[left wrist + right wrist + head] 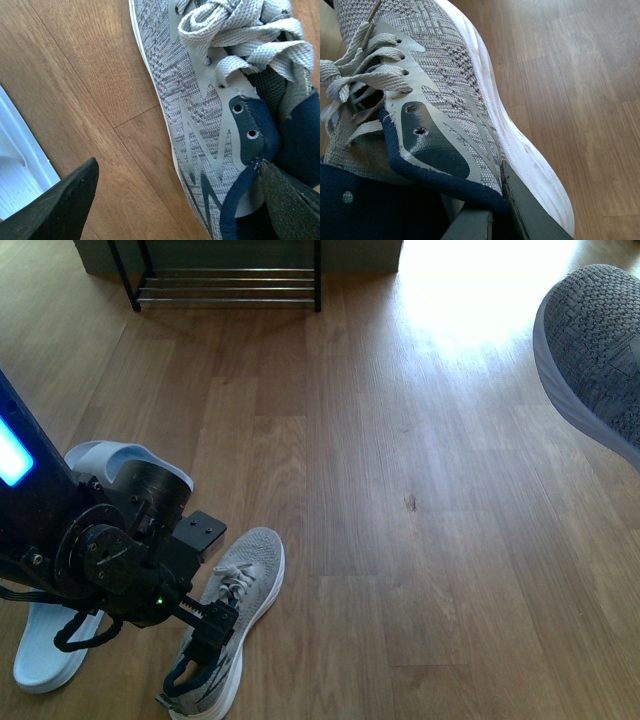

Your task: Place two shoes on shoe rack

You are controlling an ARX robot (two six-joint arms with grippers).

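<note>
1. The left gripper (198, 660) is low over the wooden floor (420, 540), with its jaws spread wide and holding nothing.
2. The first sneaker (238, 600), grey knit, lies on the floor directly under this gripper, toe pointing away from the robot.
3. In the left wrist view, one finger (65, 205) is over bare floor beside the white sole. The other finger (292, 205) is at the navy heel collar.
4. The right gripper (495, 217) is clamped on the collar of the second sneaker (450, 85), with one finger (530, 210) against its outer side.
5. In the front view, the second sneaker hangs clear of the floor at the right edge, well apart from the shoe rack (228, 285).
6. A pale slide sandal (45, 650) lies just beside the first sneaker.
</note>
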